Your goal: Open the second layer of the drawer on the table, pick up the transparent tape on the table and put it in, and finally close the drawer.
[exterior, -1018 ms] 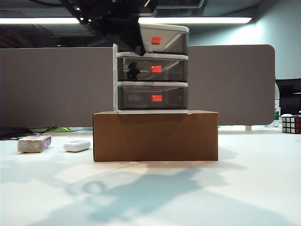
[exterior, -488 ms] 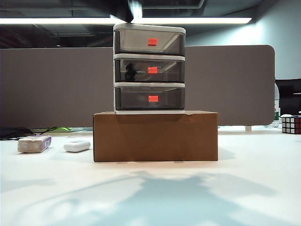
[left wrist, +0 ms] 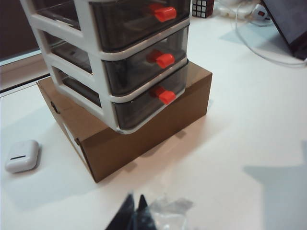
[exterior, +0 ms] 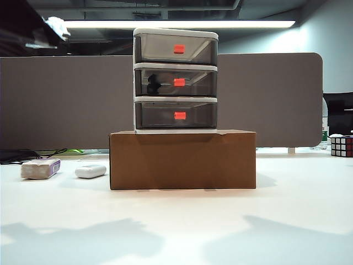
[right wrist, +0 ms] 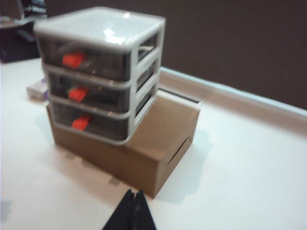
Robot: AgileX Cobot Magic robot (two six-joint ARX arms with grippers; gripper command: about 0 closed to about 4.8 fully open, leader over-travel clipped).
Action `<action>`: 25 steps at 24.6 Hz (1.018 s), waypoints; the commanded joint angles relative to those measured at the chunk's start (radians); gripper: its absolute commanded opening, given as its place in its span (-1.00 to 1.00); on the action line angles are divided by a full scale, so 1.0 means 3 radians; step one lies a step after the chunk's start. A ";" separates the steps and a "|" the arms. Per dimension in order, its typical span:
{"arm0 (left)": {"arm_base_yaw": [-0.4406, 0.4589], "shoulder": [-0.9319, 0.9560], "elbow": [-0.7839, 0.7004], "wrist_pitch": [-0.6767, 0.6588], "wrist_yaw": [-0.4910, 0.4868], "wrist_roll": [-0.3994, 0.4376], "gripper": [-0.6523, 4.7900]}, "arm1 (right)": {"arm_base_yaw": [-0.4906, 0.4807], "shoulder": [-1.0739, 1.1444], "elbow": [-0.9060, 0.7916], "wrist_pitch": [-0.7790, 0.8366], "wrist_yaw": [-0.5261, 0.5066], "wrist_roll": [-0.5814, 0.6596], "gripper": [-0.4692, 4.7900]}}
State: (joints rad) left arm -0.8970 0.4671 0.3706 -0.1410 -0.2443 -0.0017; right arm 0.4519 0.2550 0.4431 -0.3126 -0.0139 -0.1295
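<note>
**Operator:** Report the position of the cabinet and its tiers.

**Inspector:** The drawer (exterior: 175,80) stood on a brown cardboard box (exterior: 182,160), which rested on the table (exterior: 298,221). All three tiers sat flush in the white frame. The second layer (exterior: 176,82) was pushed fully in, its red-orange knob (exterior: 179,82) facing the exterior camera.

**Operator:** Location of the transparent tape?

**Inspector:** A dark rounded shape showed through the smoky wall at the left end of the middle tier. Whether that was the transparent tape could not be confirmed. No roll lay on the open tabletop.

**Operator:** State of the grippers.

**Inspector:** The left gripper (left wrist: 135,215) hung above the table, in front of the box and well apart from it. Its black fingertips met in a point, closed, with nothing confirmed between them; a crumpled clear film lay just beside the tips. The right gripper (right wrist: 134,211) hung above the table off the other front corner of the box, its fingertips likewise pressed together and empty.

**Operator:** Other items?

**Inspector:** Two white oblong blocks (exterior: 90,170) lay left of the box. A puzzle cube (exterior: 342,146) stood at the far right edge.
</note>
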 commanded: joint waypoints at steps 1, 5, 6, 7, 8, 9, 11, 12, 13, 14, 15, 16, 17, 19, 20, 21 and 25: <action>0.0010 -0.0136 -0.0259 0.0437 0.0018 0.0168 -0.78 | 0.0005 -0.0154 -0.0338 0.0492 -0.0064 0.0090 -0.84; 0.0013 -0.0193 -0.0749 0.1030 0.0017 0.0156 -0.78 | 0.0006 -0.0282 -0.0839 0.1118 -0.0062 0.0083 -0.84; 0.0013 -0.0193 -0.0886 0.1244 0.0018 0.0106 -0.78 | 0.0006 -0.0282 -0.0973 0.1203 -0.0061 0.0081 -0.84; 0.0013 -0.0193 -0.1002 0.1432 0.0017 0.0025 -0.78 | 0.0006 -0.0282 -0.1099 0.1269 -0.0062 0.0081 -0.84; 0.0013 -0.0193 -0.1044 0.1490 0.0017 0.0024 -0.78 | 0.0006 -0.0282 -0.1146 0.1293 -0.0061 0.0081 -0.84; 0.0013 -0.0193 -0.1086 0.1507 0.0017 0.0023 -0.78 | 0.0006 -0.0282 -0.1249 0.1354 -0.0050 0.0081 -0.84; 0.0023 -0.0197 -0.1171 0.1551 -0.0058 -0.0075 -0.78 | 0.0004 -0.0284 -0.1380 0.1461 -0.0011 0.0081 -0.84; 0.0058 -0.0214 -0.1211 0.1565 -0.0131 -0.0193 -0.78 | 0.0003 -0.0284 -0.1423 0.1506 -0.0009 0.0081 -0.84; 0.0141 -0.0253 -0.1213 0.1517 -0.0168 -0.0263 -0.78 | 0.0000 -0.0286 -0.1475 0.1550 0.0019 0.0085 -0.84; 0.0242 -0.0308 -0.1213 0.1503 -0.0153 -0.0259 -0.78 | 0.0000 -0.0291 -0.1474 0.1514 0.0097 0.0084 -0.84; 0.0338 -0.0369 -0.1213 0.1485 -0.0131 -0.0258 -0.78 | -0.0001 -0.0291 -0.1474 0.1503 0.0161 0.0080 -0.84; 0.0478 -0.0464 -0.1213 0.1438 -0.0089 -0.0258 -0.78 | -0.0006 -0.0295 -0.1474 0.1502 0.0235 0.0080 -0.84; 0.0618 -0.0568 -0.1213 0.1359 0.0045 -0.0264 -0.78 | -0.0031 -0.0312 -0.1474 0.1481 0.0280 0.0070 -0.84; 0.0960 -0.0861 -0.1213 0.1094 0.0374 -0.0276 -0.78 | -0.0159 -0.0342 -0.1474 0.1474 0.0280 0.0055 -0.84; 0.1194 -0.1101 -0.1213 0.0855 0.0518 -0.0294 -0.78 | -0.0273 -0.0385 -0.1474 0.1457 0.0240 0.0055 -0.84; 0.1311 -0.1253 -0.1212 0.0721 0.0561 -0.0301 -0.78 | -0.0355 -0.0427 -0.1474 0.1445 0.0186 0.0055 -0.84; 0.1678 -0.1553 -0.1211 0.0544 0.0914 -0.0426 -0.78 | -0.0811 -0.0828 -0.1474 0.1194 -0.0267 0.0058 -0.84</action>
State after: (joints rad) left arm -0.3935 0.0029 0.0067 0.0174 -0.0074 -0.1242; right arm 0.2230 0.0315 0.0071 0.0685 -0.0540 -0.1123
